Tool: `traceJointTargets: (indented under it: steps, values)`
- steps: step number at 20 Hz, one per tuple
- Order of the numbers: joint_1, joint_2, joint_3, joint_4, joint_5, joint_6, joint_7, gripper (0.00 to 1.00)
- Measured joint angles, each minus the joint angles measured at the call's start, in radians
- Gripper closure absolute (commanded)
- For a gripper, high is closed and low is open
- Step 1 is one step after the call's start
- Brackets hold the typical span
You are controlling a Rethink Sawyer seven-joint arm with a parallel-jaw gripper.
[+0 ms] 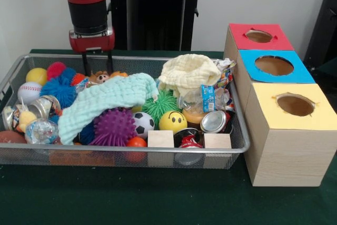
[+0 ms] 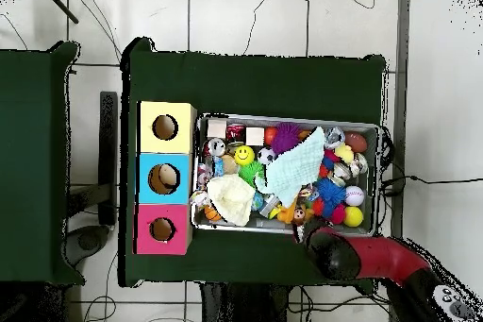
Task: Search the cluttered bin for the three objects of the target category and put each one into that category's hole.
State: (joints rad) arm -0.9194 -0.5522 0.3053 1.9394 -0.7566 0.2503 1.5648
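My gripper (image 1: 98, 69) hangs open over the back left part of the wire bin (image 1: 239, 148), its two black fingers (image 1: 86, 62) reaching just inside the rim. A small brown and orange plush toy (image 1: 102, 76) lies right below and between the tips; contact is unclear. Overhead, the gripper (image 2: 300, 227) sits at the bin's near edge by the plush (image 2: 297, 212). The bin is packed with balls: yellow (image 1: 36, 75), baseball (image 1: 29, 92), soccer (image 1: 142, 124), smiley (image 1: 172, 121), purple spiky (image 1: 113, 127), green spiky (image 1: 160, 105). A mint cloth (image 1: 105, 98) and a cream cloth (image 1: 188, 75) cover other items.
Right of the bin stand three boxes with round holes on top: red (image 1: 279, 40), blue (image 1: 247, 69), yellow (image 1: 268, 111). Two wooden blocks (image 1: 160, 138) (image 1: 217, 140), a silver can (image 1: 214, 121) and a crushed red can (image 1: 190, 142) lie along the bin's front.
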Motion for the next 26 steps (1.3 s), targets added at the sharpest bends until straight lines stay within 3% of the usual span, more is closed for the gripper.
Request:
traceJointTargets:
  steps: [23, 24, 26]
  values:
    - [0.000, 0.078, 0.003, -0.063, -0.036, 0.000, 0.000, 0.00]
    - [0.000, 0.082, 0.003, -0.065, -0.035, 0.000, 0.000, 1.00]
    - [0.000, 0.082, 0.003, -0.065, -0.035, 0.000, 0.000, 1.00]
